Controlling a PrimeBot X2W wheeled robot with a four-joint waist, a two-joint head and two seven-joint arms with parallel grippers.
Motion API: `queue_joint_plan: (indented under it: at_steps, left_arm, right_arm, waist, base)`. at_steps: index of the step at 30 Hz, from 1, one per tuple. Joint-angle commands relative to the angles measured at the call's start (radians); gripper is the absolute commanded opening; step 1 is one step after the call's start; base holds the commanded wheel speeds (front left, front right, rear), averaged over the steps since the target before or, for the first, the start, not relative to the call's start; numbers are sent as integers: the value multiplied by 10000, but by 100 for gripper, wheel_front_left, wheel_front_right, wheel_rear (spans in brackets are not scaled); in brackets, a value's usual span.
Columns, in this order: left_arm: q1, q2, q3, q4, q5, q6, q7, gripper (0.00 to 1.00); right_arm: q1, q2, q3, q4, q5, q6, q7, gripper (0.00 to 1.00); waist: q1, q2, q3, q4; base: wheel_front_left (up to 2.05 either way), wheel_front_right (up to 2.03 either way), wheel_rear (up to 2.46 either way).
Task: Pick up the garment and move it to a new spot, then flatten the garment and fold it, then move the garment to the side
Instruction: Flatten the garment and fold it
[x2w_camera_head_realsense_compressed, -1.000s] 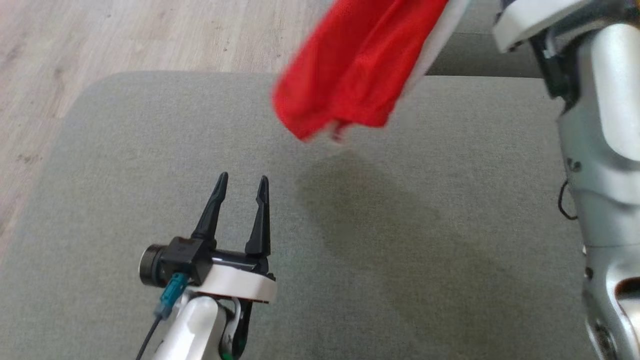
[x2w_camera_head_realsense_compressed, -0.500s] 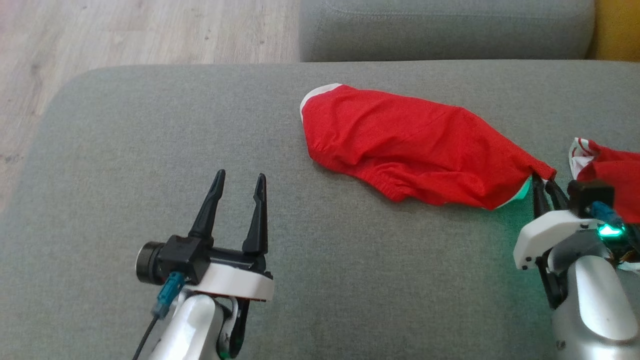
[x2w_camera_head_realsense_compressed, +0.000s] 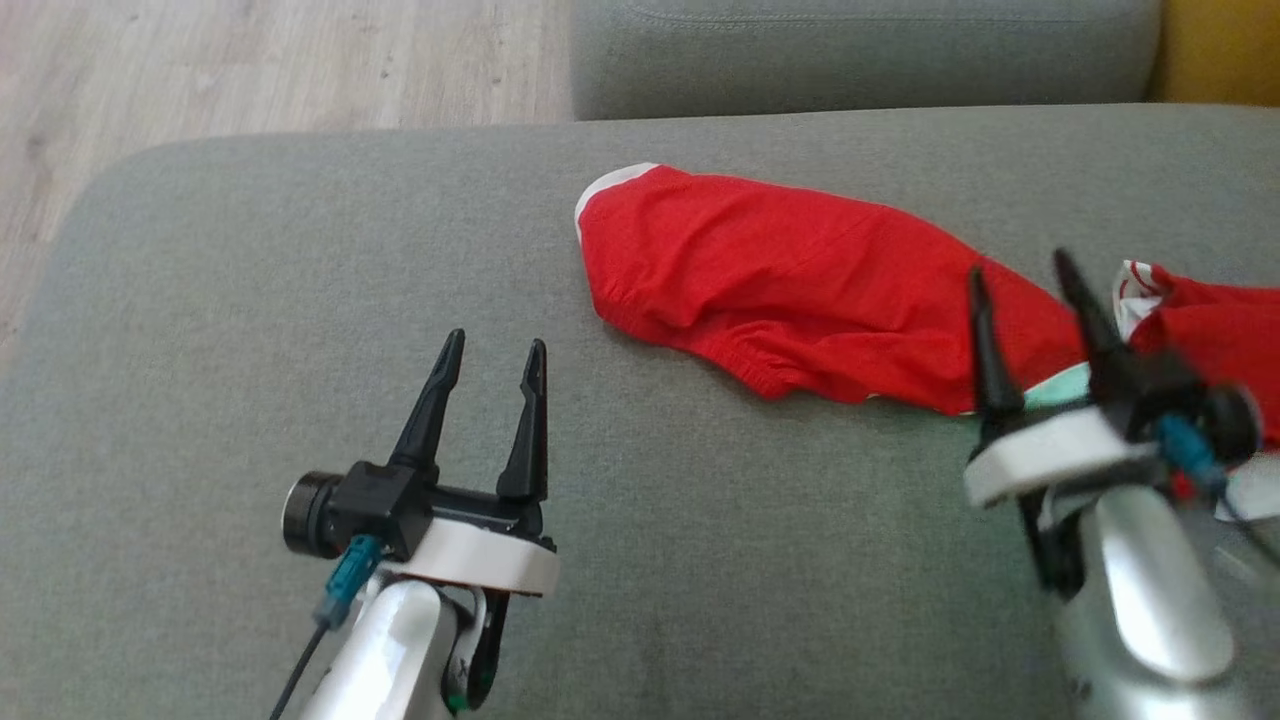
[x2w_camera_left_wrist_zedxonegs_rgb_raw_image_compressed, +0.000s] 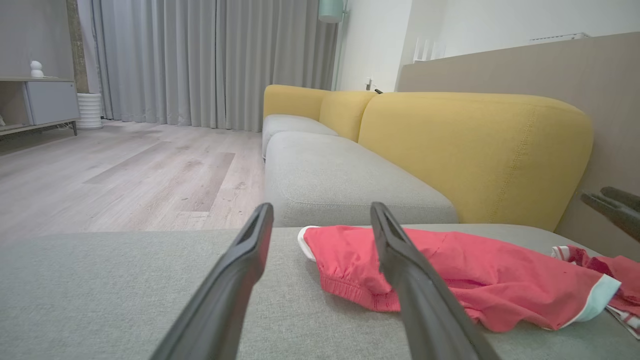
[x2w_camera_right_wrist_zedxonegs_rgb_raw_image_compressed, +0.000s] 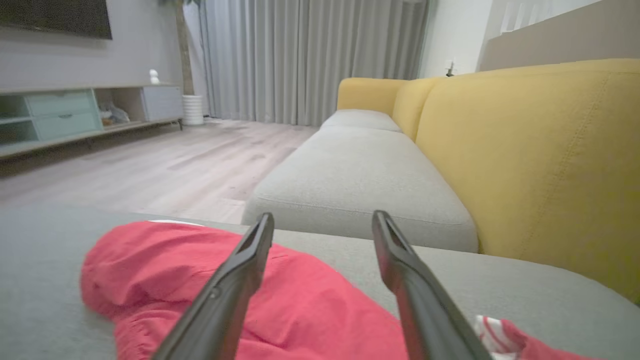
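Note:
The garment (x2w_camera_head_realsense_compressed: 780, 280) is a red pair of shorts with white trim, lying crumpled lengthwise on the grey seat cushion (x2w_camera_head_realsense_compressed: 250, 300). It also appears in the left wrist view (x2w_camera_left_wrist_zedxonegs_rgb_raw_image_compressed: 450, 270) and the right wrist view (x2w_camera_right_wrist_zedxonegs_rgb_raw_image_compressed: 310, 310). My right gripper (x2w_camera_head_realsense_compressed: 1018, 268) is open above the garment's right end, fingers spread with nothing between them (x2w_camera_right_wrist_zedxonegs_rgb_raw_image_compressed: 322, 216). My left gripper (x2w_camera_head_realsense_compressed: 495, 350) is open over bare cushion, left of and nearer than the garment (x2w_camera_left_wrist_zedxonegs_rgb_raw_image_compressed: 320, 207). A red and white striped bit of cloth (x2w_camera_head_realsense_compressed: 1210, 320) lies at the right edge; I cannot tell whether it belongs to the garment.
A second grey cushion (x2w_camera_head_realsense_compressed: 860, 50) lies beyond this one, with wood floor (x2w_camera_head_realsense_compressed: 250, 60) to the left past the cushion's rounded edge. A yellow backrest (x2w_camera_left_wrist_zedxonegs_rgb_raw_image_compressed: 475, 150) runs along the right side. The right gripper's fingers (x2w_camera_left_wrist_zedxonegs_rgb_raw_image_compressed: 615, 205) show at the left wrist view's right edge.
A second ago the garment hung in the air from my shut right gripper. It came down onto the cushion, and the right gripper has now opened, let go and risen. The left arm barely moved.

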Motion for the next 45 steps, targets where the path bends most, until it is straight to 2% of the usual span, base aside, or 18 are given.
queue_joint_plan:
  at_steps: [1, 4, 10, 14, 17, 21, 27, 34, 45]
  left_arm:
    - [-440, 11, 258, -296, -100, 68, -65, 100]
    - [-420, 11, 220, -330, -199, 116, -65, 100]
    - [-566, 11, -2, -224, -274, 31, -65, 100]
    - [-802, 11, -398, 114, -299, -138, -63, 100]
    - [-1126, 11, -1233, 897, -423, -540, 474, 100]
    - [-1626, 11, -2068, 1724, -1013, -809, 1197, 100]
    - [-2340, 10, -2627, 2708, -2361, -619, 1749, 100]
    - [-3288, 10, -3098, 3817, -2916, -256, 1400, 100]
    - [-4135, 10, -3666, 4261, -3114, -514, 232, 100]
  right_arm:
    - [432, -15, 525, -607, 373, -7, -152, 100]
    - [1155, -15, 868, -1293, 928, -7, -210, 100]
    - [1744, -15, 821, -2246, 1438, -7, -229, 100]
    - [1777, -15, 707, -2384, 1445, -7, -230, 100]
    - [1726, -15, 546, -2426, 1534, -7, -231, 100]
    - [1593, -15, 491, -2445, 1680, -7, -232, 100]
    - [1398, -15, 426, -2521, 1833, -7, -232, 100]
    - [1269, -15, 321, -2624, 1988, -7, -233, 100]
    - [1247, -14, 248, -2664, 2107, -7, -233, 100]
  waist:
    - [-1, 0, -47, -67]
    - [-1, 0, -53, -171]
    - [-1, 0, 175, -493]
    - [-1, 0, 387, -749]
    - [-1, 0, 631, -1068]
    - [-1, 0, 983, -1589]
    - [-1, 0, 1456, -2296]
    - [-1, 0, 1814, -2790]
    - [-1, 0, 1941, -2965]
  base:
    - [0, 0, 0]
    - [0, 0, 0]
    - [0, 0, 0]
    - [0, 0, 0]
    - [0, 0, 0]
    - [0, 0, 0]
    - [0, 0, 0]
    - [0, 0, 0]
    - [0, 0, 0]
